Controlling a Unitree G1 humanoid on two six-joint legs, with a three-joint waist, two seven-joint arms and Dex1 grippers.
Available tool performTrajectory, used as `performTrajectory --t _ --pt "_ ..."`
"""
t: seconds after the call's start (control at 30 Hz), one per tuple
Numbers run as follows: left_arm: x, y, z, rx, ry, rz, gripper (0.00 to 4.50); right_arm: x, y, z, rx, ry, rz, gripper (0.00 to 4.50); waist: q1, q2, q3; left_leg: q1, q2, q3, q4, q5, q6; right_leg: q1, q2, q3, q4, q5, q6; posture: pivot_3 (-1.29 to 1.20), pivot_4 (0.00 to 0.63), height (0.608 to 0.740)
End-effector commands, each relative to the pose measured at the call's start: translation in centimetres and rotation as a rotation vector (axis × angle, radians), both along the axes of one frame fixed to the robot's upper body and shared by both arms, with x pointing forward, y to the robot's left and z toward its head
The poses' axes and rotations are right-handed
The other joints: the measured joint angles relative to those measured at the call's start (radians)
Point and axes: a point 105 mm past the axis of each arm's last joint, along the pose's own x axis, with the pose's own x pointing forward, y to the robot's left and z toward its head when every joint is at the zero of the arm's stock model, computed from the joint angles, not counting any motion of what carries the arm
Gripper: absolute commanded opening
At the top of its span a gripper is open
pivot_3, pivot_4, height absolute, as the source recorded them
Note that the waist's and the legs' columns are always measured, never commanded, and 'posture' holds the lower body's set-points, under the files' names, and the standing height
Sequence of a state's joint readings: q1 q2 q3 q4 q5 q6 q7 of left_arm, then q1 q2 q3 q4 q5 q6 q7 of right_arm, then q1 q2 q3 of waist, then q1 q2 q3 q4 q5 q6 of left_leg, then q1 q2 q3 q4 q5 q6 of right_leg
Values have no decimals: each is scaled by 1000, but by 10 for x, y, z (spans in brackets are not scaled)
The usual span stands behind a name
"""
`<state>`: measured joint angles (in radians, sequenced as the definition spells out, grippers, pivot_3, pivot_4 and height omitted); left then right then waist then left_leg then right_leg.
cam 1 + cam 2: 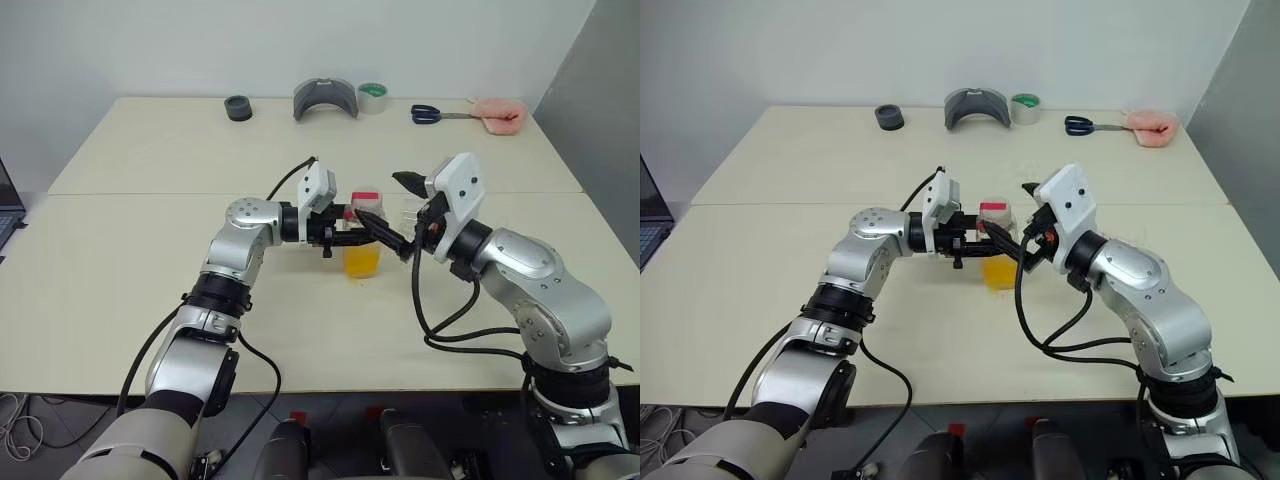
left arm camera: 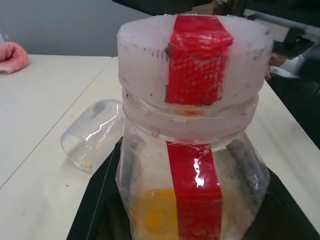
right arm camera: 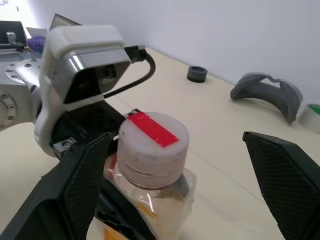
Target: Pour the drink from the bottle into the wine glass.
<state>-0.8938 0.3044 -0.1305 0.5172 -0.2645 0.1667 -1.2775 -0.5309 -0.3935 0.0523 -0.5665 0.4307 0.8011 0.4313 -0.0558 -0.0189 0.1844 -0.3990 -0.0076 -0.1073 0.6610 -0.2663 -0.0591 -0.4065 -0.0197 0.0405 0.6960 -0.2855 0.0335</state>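
The right gripper [image 3: 175,190] stood spread wide, its fingers either side of the red-and-white cap [image 3: 152,142] without touching it. The left gripper [image 1: 372,228] was clamped on the bottle [image 2: 192,165], held upright over the table [image 1: 130,250], the drink [image 1: 362,260] low in it. The cap was still on, so uncapping looked to be the step in hand; next the right fingers would need to close on the cap and twist. The wine glass [image 2: 92,134] appeared to lie on its side just behind the bottle, its stem and foot hidden.
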Motion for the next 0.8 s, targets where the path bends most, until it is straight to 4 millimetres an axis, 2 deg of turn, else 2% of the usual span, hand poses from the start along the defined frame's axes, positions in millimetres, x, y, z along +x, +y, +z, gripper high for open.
performTrajectory --t 0.03,0.5,0.6,0.8 --pt "-2 -3 19 -20 -73 -20 1814 -6 1 12 30 -12 29 4500 0 0 0 0 0 0 0 0 0 0 0 0 0 0 0 0 150 740" --pt "-2 -3 17 -19 -74 -20 1814 7 9 8 -11 48 87 4500 -1 0 0 0 0 0 0 0 0 0 0 0 0 0 0 0 150 740" --pt "-3 -3 17 -19 -74 -20 1814 6 11 8 -7 54 98 3885 -1 0 0 0 0 0 0 0 0 0 0 0 0 0 0 0 150 740" --pt "-3 -4 16 -19 -74 -22 1814 6 13 10 13 47 100 1837 -1 0 0 0 0 0 0 0 0 0 0 0 0 0 0 0 150 740"
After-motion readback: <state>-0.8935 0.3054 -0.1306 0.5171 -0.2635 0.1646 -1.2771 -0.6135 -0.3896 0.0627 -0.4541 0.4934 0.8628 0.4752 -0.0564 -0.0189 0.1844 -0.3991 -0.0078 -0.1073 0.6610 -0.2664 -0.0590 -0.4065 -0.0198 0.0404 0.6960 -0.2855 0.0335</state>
